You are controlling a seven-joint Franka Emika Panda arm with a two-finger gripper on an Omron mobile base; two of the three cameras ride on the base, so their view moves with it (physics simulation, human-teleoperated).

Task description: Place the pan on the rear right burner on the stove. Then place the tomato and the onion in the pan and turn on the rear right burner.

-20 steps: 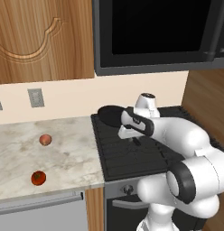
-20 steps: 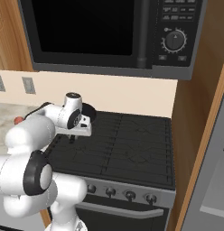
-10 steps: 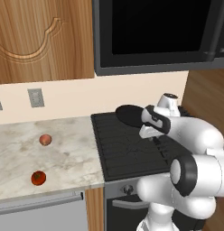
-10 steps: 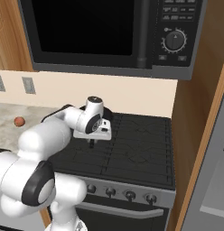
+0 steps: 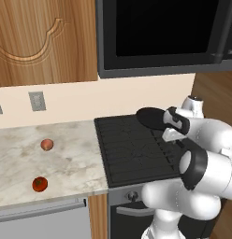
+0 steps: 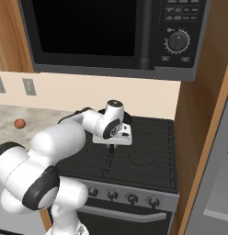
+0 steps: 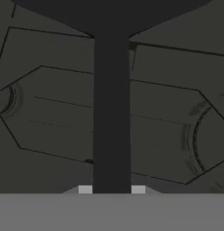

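Left base: pan [image 5: 153,117] carried by its handle above the stove [image 5: 132,154] — onion [image 5: 47,144] and tomato [image 5: 39,184] waiting on the counter [image 5: 71,161]. Right base: gripper [image 6: 111,148] over mid-grates. Hand: clamped tight on the handle, steadying the pan.

Pan [image 5: 152,117] is held above the stove [image 5: 132,151] toward its rear. Tomato [image 5: 39,184] and onion [image 5: 47,144] are set on the counter [image 5: 71,163] left of the stove, onion behind tomato. Microwave [image 5: 160,32] is mounted above.
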